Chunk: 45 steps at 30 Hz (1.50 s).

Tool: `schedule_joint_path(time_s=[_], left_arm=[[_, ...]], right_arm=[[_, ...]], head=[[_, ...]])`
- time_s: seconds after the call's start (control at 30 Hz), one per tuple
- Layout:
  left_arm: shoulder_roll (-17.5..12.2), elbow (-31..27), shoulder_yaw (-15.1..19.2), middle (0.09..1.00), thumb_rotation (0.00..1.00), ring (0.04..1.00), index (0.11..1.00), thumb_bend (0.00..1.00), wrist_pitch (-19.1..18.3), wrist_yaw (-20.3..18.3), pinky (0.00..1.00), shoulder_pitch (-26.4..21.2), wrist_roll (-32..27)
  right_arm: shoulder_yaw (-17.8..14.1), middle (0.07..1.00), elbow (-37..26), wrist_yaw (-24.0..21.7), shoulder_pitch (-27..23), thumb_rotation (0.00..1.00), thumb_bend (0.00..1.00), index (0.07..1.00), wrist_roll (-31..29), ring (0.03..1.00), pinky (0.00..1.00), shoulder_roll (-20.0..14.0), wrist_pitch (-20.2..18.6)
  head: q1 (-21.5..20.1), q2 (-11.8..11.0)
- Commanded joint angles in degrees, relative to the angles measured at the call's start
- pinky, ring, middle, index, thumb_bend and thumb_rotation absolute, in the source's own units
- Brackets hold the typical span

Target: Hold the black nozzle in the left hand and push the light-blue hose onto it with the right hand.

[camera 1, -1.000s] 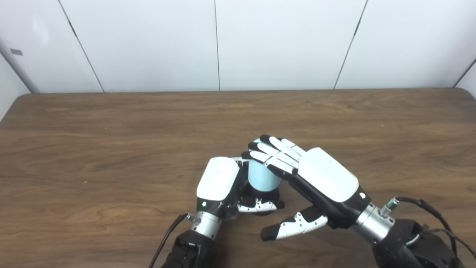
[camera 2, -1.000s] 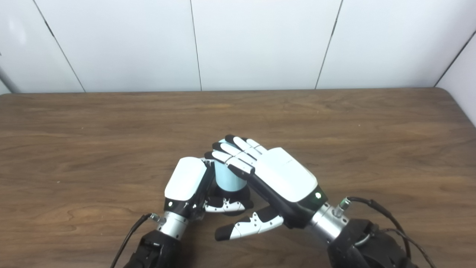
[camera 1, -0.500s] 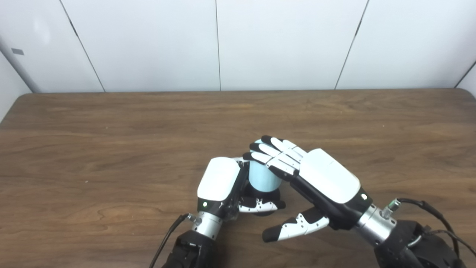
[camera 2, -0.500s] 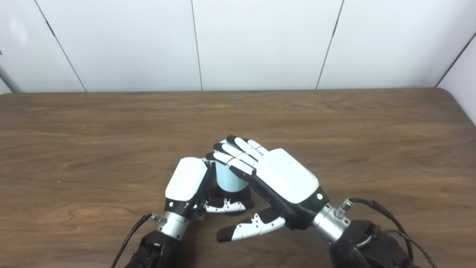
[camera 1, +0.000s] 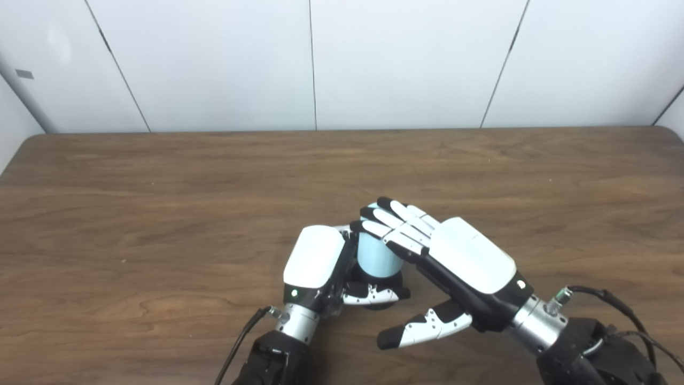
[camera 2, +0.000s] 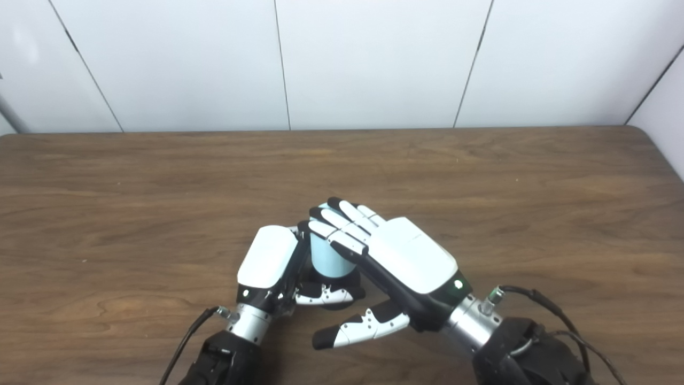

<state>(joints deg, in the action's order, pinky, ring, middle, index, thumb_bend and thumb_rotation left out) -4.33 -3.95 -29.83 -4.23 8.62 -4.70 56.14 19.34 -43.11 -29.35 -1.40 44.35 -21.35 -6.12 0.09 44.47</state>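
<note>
A short light-blue hose stands upright near the table's front middle, on a black nozzle of which only a dark rim shows under it. My left hand is shut on the nozzle from the left, its thumb wrapped across the front. My right hand lies flat with its fingers stretched over the hose's top end, touching it. Its thumb sticks out apart below, and it grasps nothing. The top of the hose is hidden under those fingers.
The brown wooden table stretches to a white panelled wall at the back. Black cables run from both wrists near the front edge, the right one looping outward.
My right hand has sunk slightly on the hose's top. The left hand and the nozzle have stayed put.
</note>
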Motion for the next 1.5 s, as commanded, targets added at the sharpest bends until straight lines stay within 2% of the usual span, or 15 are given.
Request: schedule_joint_path(time_s=[0.0, 0.27, 0.57, 0.73, 0.93, 1.23, 1.27, 1.33, 1.37, 1.4, 1.43, 1.47], left_arm=[[-0.7, 1.6, -0.7, 0.447, 0.00, 0.460, 0.497, 0.48, -2.0, -3.7, 0.36, 1.9, 1.0], [-0.7, 2.2, -0.7, 0.435, 0.00, 0.456, 0.502, 0.48, -1.5, -3.0, 0.35, 1.8, 0.9], [-0.5, 2.3, -0.8, 0.486, 0.00, 0.486, 0.480, 0.48, -1.9, -3.3, 0.39, 1.7, 1.0], [-0.4, 2.4, -0.8, 0.461, 0.00, 0.473, 0.490, 0.48, -2.0, -3.2, 0.37, 1.6, 1.1], [-0.3, 2.8, -0.6, 0.457, 0.00, 0.473, 0.491, 0.48, -1.9, -2.9, 0.37, 1.4, 0.9], [-0.4, 1.9, -0.3, 0.484, 0.00, 0.460, 0.524, 0.48, -2.3, -4.5, 0.33, 1.3, 0.1], [-0.6, 1.8, -0.4, 0.477, 0.00, 0.441, 0.516, 0.49, -2.3, -4.5, 0.43, 1.2, 0.6], [-1.1, 1.9, -0.9, 0.470, 0.00, 0.560, 0.517, 0.52, -2.0, -3.7, 0.49, 0.9, 2.4], [-1.4, 1.9, -1.1, 0.569, 0.01, 0.606, 0.600, 0.75, -2.0, -3.3, 0.53, 0.7, 3.4], [-1.5, 1.9, -1.3, 0.611, 0.03, 0.632, 0.635, 0.83, -1.9, -3.1, 0.55, 0.7, 4.1], [-1.7, 1.9, -1.4, 0.633, 0.04, 0.645, 0.652, 0.87, -1.7, -2.9, 0.57, 0.5, 4.7], [-1.8, 1.8, -1.5, 0.670, 0.09, 0.679, 0.682, 0.92, -1.4, -2.7, 0.63, 0.3, 5.0]], right_arm=[[1.4, 0.945, 3.6, -6.6, 1.9, 1.00, 0.73, 0.926, 0.7, 0.965, 0.95, -1.3, -2.5], [-0.7, 0.963, 0.7, -6.0, 0.4, 1.00, 0.71, 0.950, -0.8, 0.987, 0.96, -0.6, -3.3], [-6.0, 0.954, -5.5, -7.1, -4.0, 1.00, 0.69, 0.943, -3.0, 0.978, 0.95, 1.2, -5.1], [-9.2, 0.953, -8.1, -7.7, -6.2, 1.00, 0.69, 0.949, -4.3, 0.973, 0.94, 2.0, -6.4], [-11.7, 0.950, -9.0, -8.0, -7.6, 1.00, 0.67, 0.952, -5.6, 0.965, 0.92, 2.4, -7.6], [-12.9, 0.943, -8.1, -7.6, -7.0, 1.00, 0.66, 0.942, -6.2, 0.960, 0.91, 2.5, -7.5], [-12.9, 0.942, -8.0, -7.6, -6.9, 1.00, 0.67, 0.941, -6.2, 0.958, 0.91, 2.5, -7.4], [-13.1, 0.937, -7.7, -7.4, -6.6, 1.00, 0.67, 0.937, -6.3, 0.954, 0.90, 2.4, -7.2], [-13.1, 0.936, -7.7, -7.3, -6.5, 1.00, 0.66, 0.937, -6.2, 0.952, 0.90, 2.4, -7.2], [-13.2, 0.935, -7.6, -7.3, -6.4, 1.00, 0.67, 0.936, -6.2, 0.951, 0.89, 2.4, -7.1], [-13.1, 0.934, -7.6, -7.4, -6.4, 1.00, 0.67, 0.936, -5.9, 0.950, 0.89, 2.5, -7.2], [-13.1, 0.936, -7.5, -7.5, -6.3, 1.00, 0.67, 0.939, -5.7, 0.953, 0.89, 2.6, -7.3]], head=[[0.0, 0.1], [-0.1, -0.1], [0.0, -0.1], [0.0, -0.1], [0.2, -0.2], [0.2, -0.1], [0.2, -0.1], [0.1, -0.1], [0.1, -0.2], [0.1, -0.2], [0.1, -0.2], [0.1, -0.2]])
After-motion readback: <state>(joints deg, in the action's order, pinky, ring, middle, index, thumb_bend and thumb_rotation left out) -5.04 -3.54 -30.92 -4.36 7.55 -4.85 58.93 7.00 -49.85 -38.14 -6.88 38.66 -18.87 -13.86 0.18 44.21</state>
